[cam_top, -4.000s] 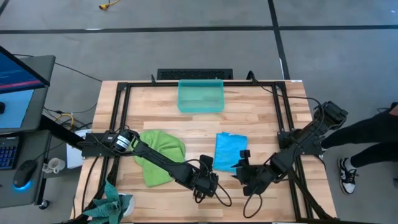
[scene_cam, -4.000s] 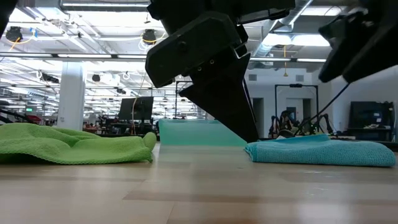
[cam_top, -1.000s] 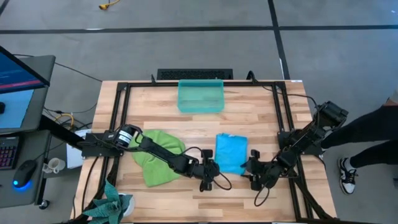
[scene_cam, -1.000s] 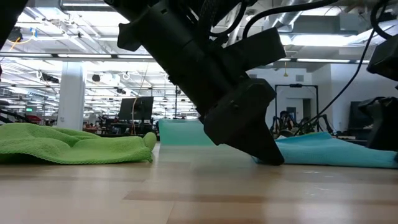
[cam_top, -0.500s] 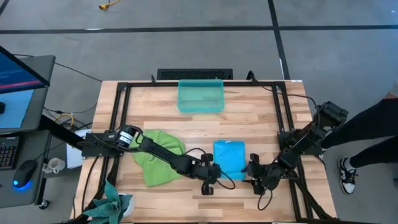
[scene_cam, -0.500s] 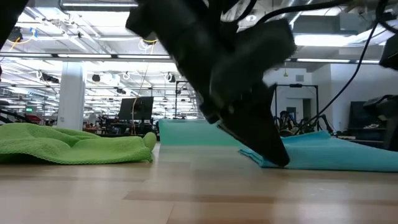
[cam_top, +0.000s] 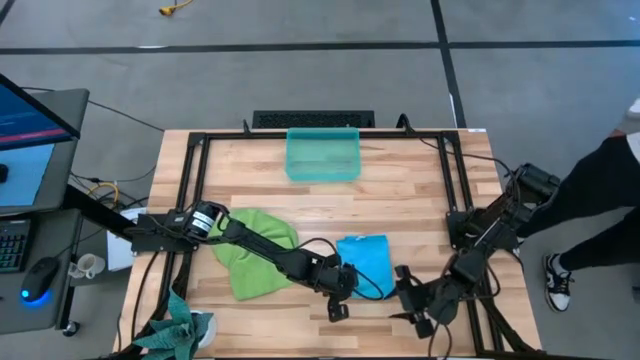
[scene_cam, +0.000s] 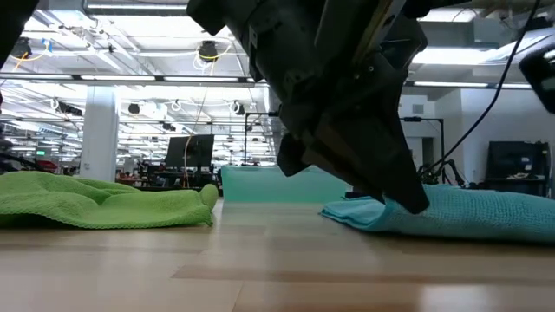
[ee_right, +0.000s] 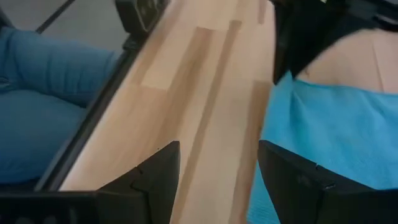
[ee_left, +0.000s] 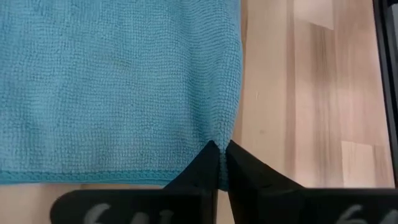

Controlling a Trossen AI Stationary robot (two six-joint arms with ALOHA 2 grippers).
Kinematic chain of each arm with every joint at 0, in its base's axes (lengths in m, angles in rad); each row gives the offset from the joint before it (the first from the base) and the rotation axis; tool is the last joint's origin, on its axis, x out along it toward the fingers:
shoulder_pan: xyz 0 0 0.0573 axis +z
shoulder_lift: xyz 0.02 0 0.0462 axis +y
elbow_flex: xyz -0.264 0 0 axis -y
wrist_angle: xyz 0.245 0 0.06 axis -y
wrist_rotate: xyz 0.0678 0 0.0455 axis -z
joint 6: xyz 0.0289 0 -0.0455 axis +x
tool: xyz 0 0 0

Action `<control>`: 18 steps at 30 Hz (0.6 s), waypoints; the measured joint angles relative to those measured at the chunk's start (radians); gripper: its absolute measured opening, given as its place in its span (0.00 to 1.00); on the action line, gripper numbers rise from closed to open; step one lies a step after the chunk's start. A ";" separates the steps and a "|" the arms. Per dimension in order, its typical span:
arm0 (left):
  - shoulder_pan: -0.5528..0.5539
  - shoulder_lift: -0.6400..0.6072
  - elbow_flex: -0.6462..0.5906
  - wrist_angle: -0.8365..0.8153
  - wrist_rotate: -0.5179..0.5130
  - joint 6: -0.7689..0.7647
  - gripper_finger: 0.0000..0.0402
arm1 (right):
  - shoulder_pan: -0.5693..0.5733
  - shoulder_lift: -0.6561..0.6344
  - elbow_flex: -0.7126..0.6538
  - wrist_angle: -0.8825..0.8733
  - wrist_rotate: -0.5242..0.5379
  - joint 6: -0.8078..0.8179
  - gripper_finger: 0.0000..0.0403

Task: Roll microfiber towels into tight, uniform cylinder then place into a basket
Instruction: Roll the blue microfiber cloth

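We see the blue towel [cam_top: 364, 262] lying near the table [cam_top: 410, 200] front edge, roughly at 6 o'clock from the basket [cam_top: 322, 154], which sits well apart at the far edge centre. The towel is bright sky-blue microfibre w/ a fine looped, nubbly weave and a stitched hem; its outline is slightly skewed and its near edge is lifted & bunched, so in the low view it reads as a soft low mound rather than a flat sheet. The left gripper [ee_left: 219, 154] has its two dark fingers pinched together on the towel's hem at a corner, no gap between tips, fabric puckering where they bite. In the high view that gripper [cam_top: 338, 281] sits at the towel's 8 o'clock side.

The right gripper [ee_right: 217, 163] hovers by the towel's other near corner, at abt 4 o'clock of it, fingers spread wide w/ bare wood between them, holding nothing; the blue cloth lies beside one finger.

The green towel [cam_top: 254, 248] is a lime, crumpled, loosely folded heap at 9 o'clock from the blue one, under the left arm. The basket is translucent teal plastic, rectangular, low-walled. Table is pale butcher-block wood w/ a black metal frame. A person [cam_top: 600, 205] stands at the table's 3 o'clock side
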 joint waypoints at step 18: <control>0.007 -0.003 0.001 0.003 -0.095 -0.014 0.03 | -0.038 0.000 -0.057 0.113 0.000 0.078 0.59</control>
